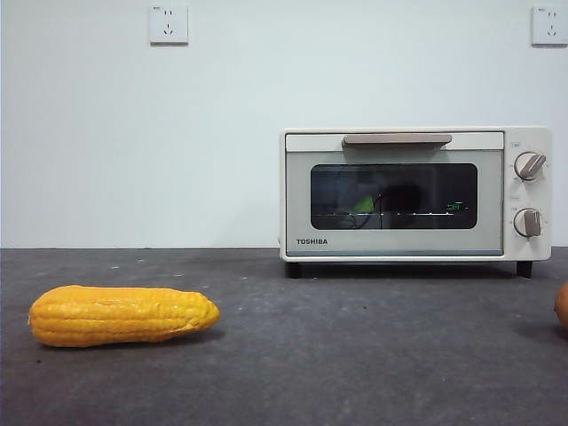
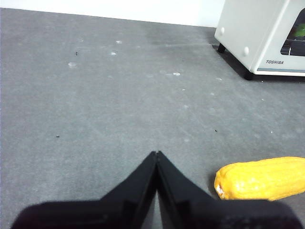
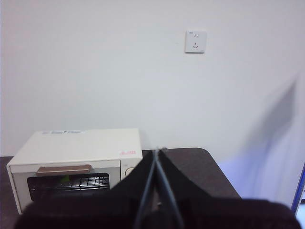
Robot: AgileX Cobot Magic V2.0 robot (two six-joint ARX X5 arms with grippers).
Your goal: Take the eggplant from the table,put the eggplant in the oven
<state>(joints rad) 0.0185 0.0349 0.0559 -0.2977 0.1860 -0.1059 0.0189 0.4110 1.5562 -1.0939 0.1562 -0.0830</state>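
The cream-white oven (image 1: 415, 193) stands at the back right of the table (image 1: 355, 355) with its door closed. Behind its dark glass a bright green patch of the eggplant (image 1: 365, 205) shows; the purple body is too dark to make out. The same green also shows in the left wrist view (image 2: 300, 31) and the right wrist view (image 3: 64, 179). My left gripper (image 2: 156, 153) is shut and empty, low over the table beside the corn. My right gripper (image 3: 157, 150) is shut and empty, held high, pointing about level at the back wall. Neither gripper appears in the front view.
A yellow-orange corn cob (image 1: 122, 315) lies at the front left of the table, close to the left gripper (image 2: 262, 177). The edge of an orange object (image 1: 563, 306) peeks in at the right. Two wall sockets (image 1: 169, 24) sit high on the white wall.
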